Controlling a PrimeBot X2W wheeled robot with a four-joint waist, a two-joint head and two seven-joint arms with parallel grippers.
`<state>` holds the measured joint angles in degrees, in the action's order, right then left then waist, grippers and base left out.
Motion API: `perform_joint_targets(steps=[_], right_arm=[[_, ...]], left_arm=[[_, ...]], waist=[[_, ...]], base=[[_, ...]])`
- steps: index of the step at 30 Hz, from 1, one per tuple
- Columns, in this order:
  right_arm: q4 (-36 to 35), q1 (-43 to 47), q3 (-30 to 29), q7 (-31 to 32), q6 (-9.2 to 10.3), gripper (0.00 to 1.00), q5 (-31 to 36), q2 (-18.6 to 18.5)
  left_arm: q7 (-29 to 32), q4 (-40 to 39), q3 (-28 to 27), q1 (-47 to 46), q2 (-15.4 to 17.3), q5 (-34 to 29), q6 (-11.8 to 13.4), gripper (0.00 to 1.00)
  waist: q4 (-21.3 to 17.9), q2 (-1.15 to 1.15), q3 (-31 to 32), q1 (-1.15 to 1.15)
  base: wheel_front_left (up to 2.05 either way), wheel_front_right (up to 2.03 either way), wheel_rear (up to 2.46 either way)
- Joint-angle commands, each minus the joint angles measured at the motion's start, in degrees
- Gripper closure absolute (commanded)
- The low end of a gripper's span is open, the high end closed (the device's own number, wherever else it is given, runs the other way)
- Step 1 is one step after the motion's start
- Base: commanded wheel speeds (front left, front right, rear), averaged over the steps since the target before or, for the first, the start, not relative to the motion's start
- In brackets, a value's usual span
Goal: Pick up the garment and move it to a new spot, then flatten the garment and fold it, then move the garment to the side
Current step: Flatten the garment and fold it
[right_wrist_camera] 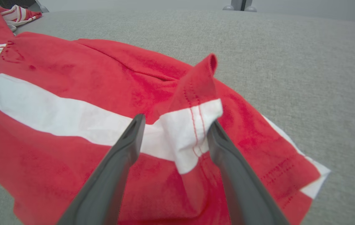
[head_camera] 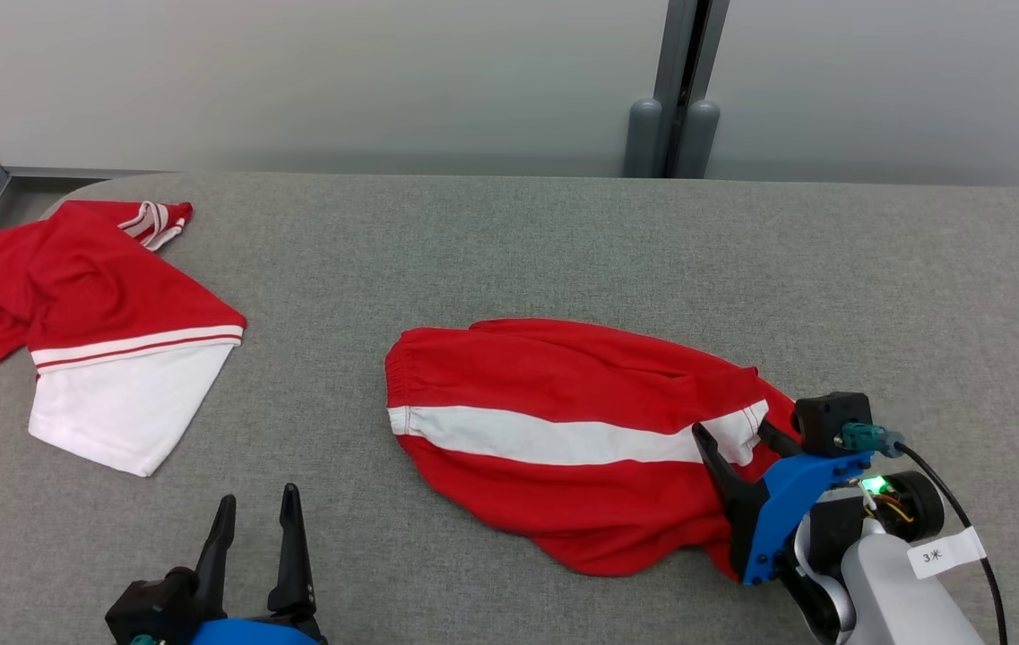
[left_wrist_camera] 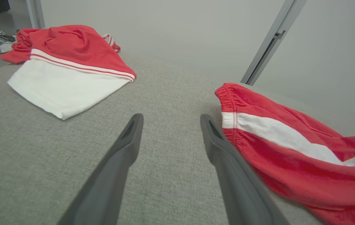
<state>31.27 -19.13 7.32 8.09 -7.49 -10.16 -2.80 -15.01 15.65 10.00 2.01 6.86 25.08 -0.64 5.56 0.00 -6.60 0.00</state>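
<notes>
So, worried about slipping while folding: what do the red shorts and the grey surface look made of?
The red shorts look like soft matte knit, probably cotton or a blend: limp creases, gathered waistband, stitched hems, no sheen. The grey surface looks like coarse woven upholstery cloth, matte, with a visible flecked weave.

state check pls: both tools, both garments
Shirt: bunched at the far left corner, untouched.
Shorts: lying on the grey surface, wrinkled, not folded, one hem fold standing up.
Right tool: open, fingers either side of that raised hem fold.
Left tool: open, empty, over bare surface.
</notes>
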Motion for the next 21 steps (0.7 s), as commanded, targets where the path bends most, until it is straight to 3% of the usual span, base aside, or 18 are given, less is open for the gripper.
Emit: perform_joint_targets(steps=[1,2,3,4,5,6,14,21], right_arm=[[-0.62,0.53,-0.60,0.09,-0.01,0.12,0.54,-0.16],[-0.87,0.55,-0.97,0.15,-0.01,0.33,0.76,-0.15],[-1.09,0.54,-1.72,0.19,-0.01,0.67,1.44,-0.18],[-1.15,0.59,-1.90,0.25,-0.01,0.75,1.62,-0.16],[-1.15,0.65,-2.11,0.31,-0.01,0.96,1.67,-0.15],[-1.14,0.71,-2.26,0.32,-0.01,1.00,1.55,-0.16],[-1.32,0.95,-2.36,-0.29,-0.01,1.00,1.11,-0.17],[-1.92,1.16,-2.39,-0.12,-0.01,1.00,2.07,-0.17]], left_arm=[[-0.25,0.05,-0.29,-1.14,-0.14,-0.55,-0.39,0.00],[-0.25,0.10,-0.31,-1.17,-0.18,-0.59,-0.32,0.00],[-0.25,0.25,-0.35,-1.25,-0.26,-0.56,-0.46,0.00],[-0.25,0.33,-0.37,-1.28,-0.29,-0.64,-0.56,0.00],[-0.25,0.42,-0.41,-1.30,-0.34,-0.65,-0.66,0.00],[-0.25,0.52,-0.47,-1.30,-0.37,-0.65,-0.72,0.00],[0.35,1.78,0.96,-3.38,0.26,-1.02,-2.41,0.00],[7.06,8.40,4.76,-11.06,2.27,-0.29,-5.43,0.00]], waist=[[-0.01,0.00,-0.04,0.00],[0.01,0.00,-0.04,0.00],[0.06,0.00,0.02,0.00],[0.10,0.00,0.07,0.00],[0.13,0.00,0.12,0.00],[0.14,0.00,0.19,0.00],[-0.33,0.00,0.77,0.00],[-1.82,0.00,0.70,0.00]], base=[[0.00,0.00,0.00],[0.00,0.00,0.00],[0.00,0.00,0.00],[0.00,0.00,0.00],[0.00,0.00,0.00],[0.00,0.00,0.00],[0.00,0.00,0.00],[0.00,0.00,0.00]])
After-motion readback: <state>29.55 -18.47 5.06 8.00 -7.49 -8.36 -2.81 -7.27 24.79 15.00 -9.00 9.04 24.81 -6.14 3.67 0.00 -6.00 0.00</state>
